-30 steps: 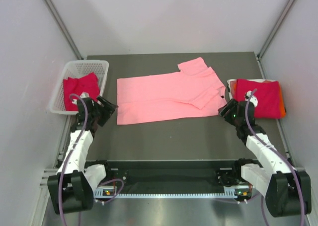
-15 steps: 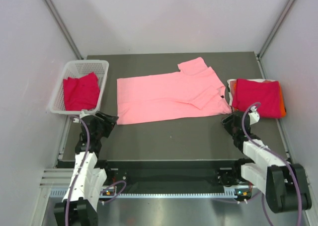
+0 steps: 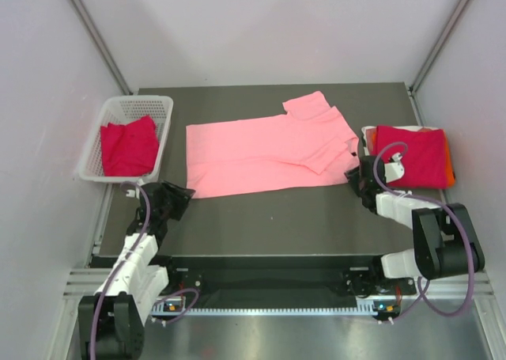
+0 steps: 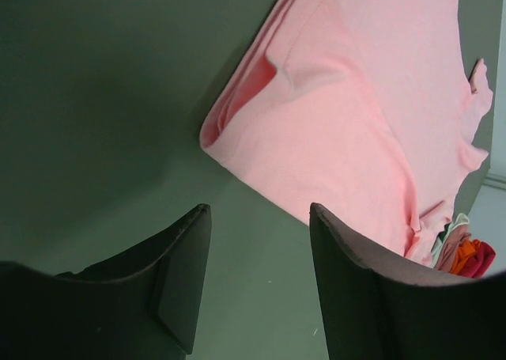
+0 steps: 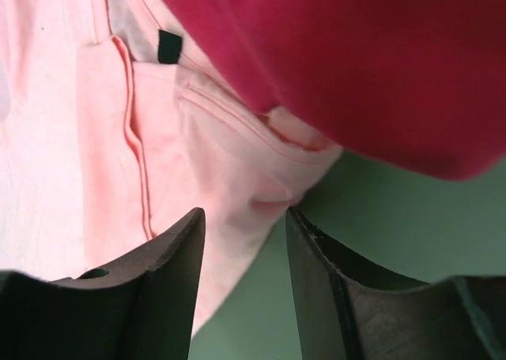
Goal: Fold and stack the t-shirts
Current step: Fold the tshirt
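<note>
Seen from above, the salmon-pink t-shirt (image 3: 261, 154) lies part-folded in the middle. A crimson stack (image 3: 411, 156) at right looks done, and another crimson tee (image 3: 126, 146) waits in the mesh basket (image 3: 138, 99). In the left wrist view, the left gripper (image 4: 261, 214) stands open and empty before the pink shirt's soft, rounded fold corner. In the right wrist view, the right gripper (image 5: 245, 217) — parted, holding nothing — faces its stitched hem.

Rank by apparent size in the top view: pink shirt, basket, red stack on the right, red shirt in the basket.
1. pink shirt
2. basket
3. red stack on the right, only somewhat smaller than the basket
4. red shirt in the basket
</note>
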